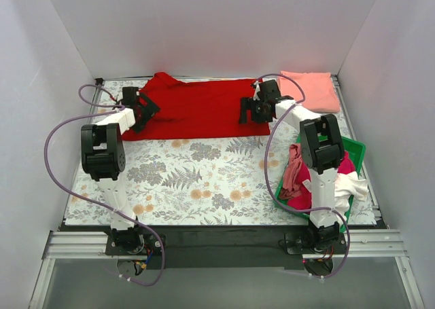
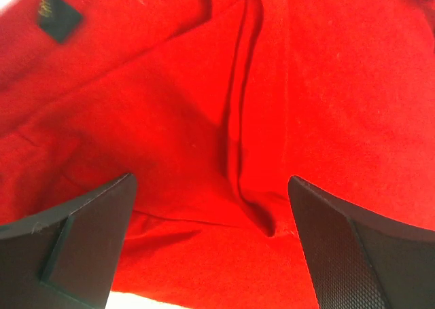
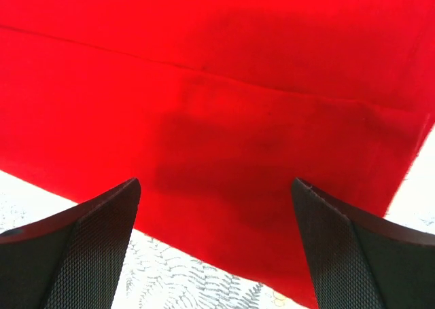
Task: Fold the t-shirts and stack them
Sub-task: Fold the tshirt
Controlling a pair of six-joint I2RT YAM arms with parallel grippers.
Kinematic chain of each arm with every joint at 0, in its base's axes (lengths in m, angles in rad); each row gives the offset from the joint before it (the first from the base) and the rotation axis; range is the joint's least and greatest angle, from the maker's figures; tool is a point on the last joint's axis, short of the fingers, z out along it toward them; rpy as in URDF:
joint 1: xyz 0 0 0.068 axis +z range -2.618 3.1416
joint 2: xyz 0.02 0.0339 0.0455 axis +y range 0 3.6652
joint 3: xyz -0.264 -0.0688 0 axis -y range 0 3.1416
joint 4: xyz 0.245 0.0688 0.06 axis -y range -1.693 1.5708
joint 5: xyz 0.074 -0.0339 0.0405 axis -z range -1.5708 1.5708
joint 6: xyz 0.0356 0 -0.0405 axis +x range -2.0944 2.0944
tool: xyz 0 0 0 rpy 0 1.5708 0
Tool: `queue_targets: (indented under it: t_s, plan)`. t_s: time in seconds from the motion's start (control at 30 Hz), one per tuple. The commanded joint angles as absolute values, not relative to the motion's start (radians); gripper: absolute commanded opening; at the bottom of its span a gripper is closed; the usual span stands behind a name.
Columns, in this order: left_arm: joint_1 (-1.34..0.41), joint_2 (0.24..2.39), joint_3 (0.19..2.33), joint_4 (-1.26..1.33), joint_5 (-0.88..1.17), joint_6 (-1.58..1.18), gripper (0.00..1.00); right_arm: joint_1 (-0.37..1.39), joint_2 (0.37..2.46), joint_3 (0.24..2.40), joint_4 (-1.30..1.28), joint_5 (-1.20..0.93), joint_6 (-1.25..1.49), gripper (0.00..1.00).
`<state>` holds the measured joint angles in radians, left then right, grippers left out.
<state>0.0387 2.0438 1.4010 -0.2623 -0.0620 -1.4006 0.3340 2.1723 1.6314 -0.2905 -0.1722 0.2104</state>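
A bright red t-shirt [image 1: 197, 108] lies spread flat at the back of the floral table cover. My left gripper [image 1: 139, 112] is open over its left end, where the cloth is creased [image 2: 238, 119]. My right gripper [image 1: 255, 111] is open over its right near edge [image 3: 224, 153], with nothing between the fingers. A folded salmon-pink t-shirt [image 1: 310, 89] lies at the back right. Magenta, dusty pink and white shirts [image 1: 299, 180] are heaped in the green bin.
The green plastic bin [image 1: 355, 151] stands at the right, partly behind my right arm. White walls close in the table at the back and both sides. The floral table cover [image 1: 197, 180] fills the middle.
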Motion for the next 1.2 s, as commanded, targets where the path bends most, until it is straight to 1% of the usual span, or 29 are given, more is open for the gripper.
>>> queue_targets:
  t_s: [0.0,0.1,0.23,0.33,0.37,0.43,0.57,0.6,0.7,0.8,0.83,1.0,1.1,1.17]
  plan:
    - [0.057,2.030,1.367,-0.288,-0.054,-1.428,0.93,0.331,2.168,1.617,-0.278,-0.193,0.176,0.98]
    - [0.057,2.007,1.304,-0.290,-0.066,-1.445,0.94,0.330,2.157,1.576,-0.276,-0.193,0.170,0.98]
    - [0.055,1.954,1.221,-0.293,-0.072,-1.470,0.94,0.341,2.119,1.459,-0.258,-0.201,0.161,0.98]
    - [0.057,1.895,1.135,-0.296,-0.093,-1.502,0.94,0.353,2.033,1.372,-0.221,-0.186,0.176,0.98]
    - [0.057,1.850,1.084,-0.298,-0.104,-1.528,0.94,0.356,2.011,1.300,-0.204,-0.180,0.182,0.98]
    - [0.055,1.795,1.014,-0.304,-0.132,-1.555,0.94,0.359,1.947,1.231,-0.172,-0.178,0.201,0.98]
    - [0.055,1.636,0.811,-0.325,-0.159,-1.682,0.94,0.394,1.835,1.033,-0.132,-0.152,0.235,0.97]
    - [0.055,1.562,0.783,-0.343,-0.167,-1.710,0.94,0.405,1.812,1.004,-0.126,-0.146,0.241,0.98]
    - [0.057,1.421,0.671,-0.392,-0.201,-1.793,0.94,0.457,1.731,0.904,-0.117,-0.101,0.281,0.98]
    - [0.057,1.320,0.605,-0.463,-0.250,-1.845,0.94,0.517,1.646,0.833,-0.114,-0.037,0.328,0.98]
    - [0.057,1.251,0.571,-0.480,-0.265,-1.870,0.94,0.532,1.600,0.789,-0.115,-0.023,0.340,0.98]
    - [0.057,1.088,0.528,-0.577,-0.299,-1.882,0.95,0.591,1.461,0.692,-0.124,0.037,0.397,0.98]
    - [0.054,1.008,0.537,-0.594,-0.267,-1.872,0.95,0.600,1.390,0.680,-0.127,0.028,0.397,0.98]
    - [0.054,0.968,0.560,-0.594,-0.206,-1.839,0.95,0.603,1.353,0.692,-0.130,0.020,0.387,0.98]
